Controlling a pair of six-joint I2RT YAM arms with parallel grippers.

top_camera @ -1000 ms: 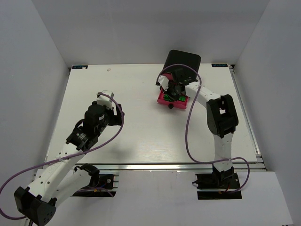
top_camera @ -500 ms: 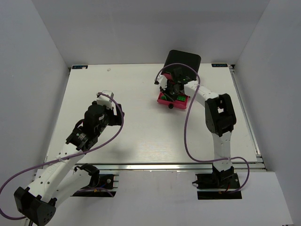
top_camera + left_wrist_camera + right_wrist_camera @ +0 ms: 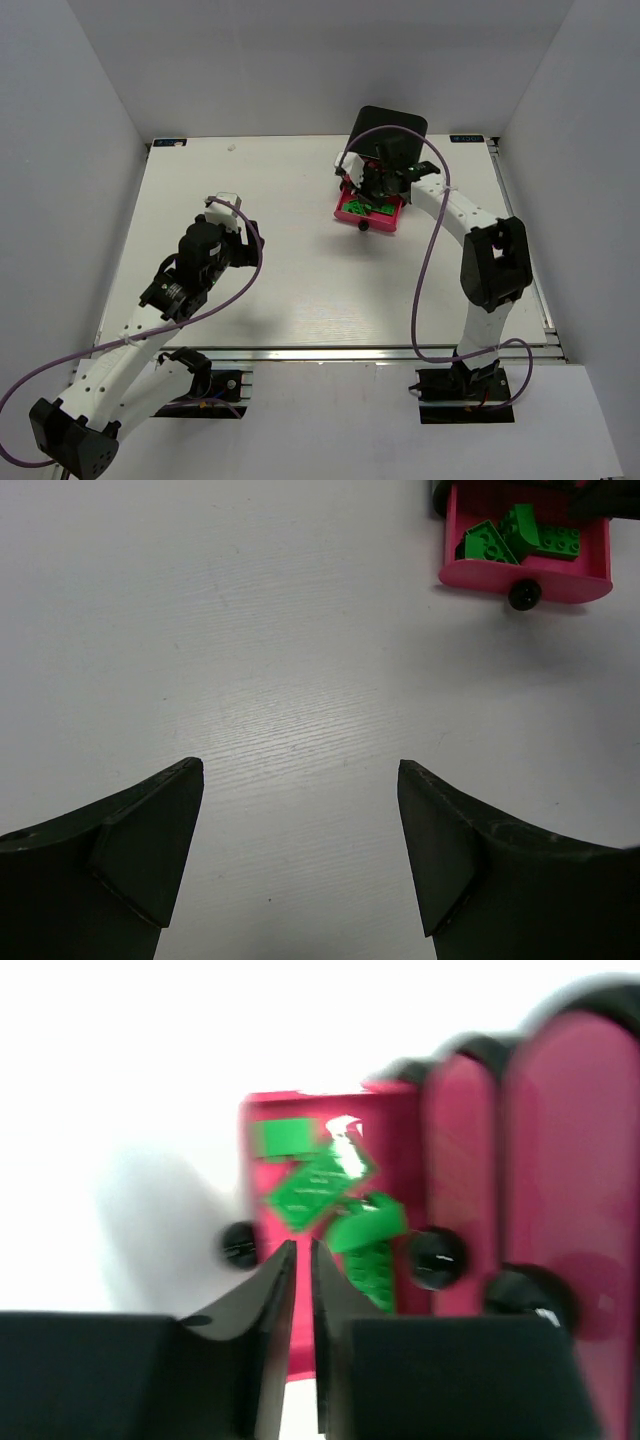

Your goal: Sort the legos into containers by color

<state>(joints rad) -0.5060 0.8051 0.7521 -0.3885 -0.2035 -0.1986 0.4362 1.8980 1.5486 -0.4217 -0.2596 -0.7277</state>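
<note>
The bottom magenta-pink drawer [image 3: 349, 212] is pulled out of the black cabinet [image 3: 390, 128] at the far right. Several green legos [image 3: 366, 207] lie in it. My right gripper [image 3: 373, 186] hovers over the open drawer, shut and empty. In the right wrist view its jaws [image 3: 303, 1252] stand almost together above the drawer [image 3: 275, 1300]; green legos [image 3: 318, 1186] show there, beside two closed drawers [image 3: 575, 1160] with black knobs [image 3: 435, 1258]. My left gripper [image 3: 232, 212] is open and empty over bare table at the left [image 3: 300, 780]. Its view shows the drawer [image 3: 560, 580] and green legos [image 3: 520, 538]. No red or lime bricks show.
White walls enclose the table on three sides. The right arm's purple cable [image 3: 420, 290] loops over the right half of the table. The drawer's black knob [image 3: 521, 593] points toward the table's middle.
My right arm has swung its elbow to the right, and its gripper has shifted slightly back toward the cabinet over the open drawer. The left arm has not moved.
</note>
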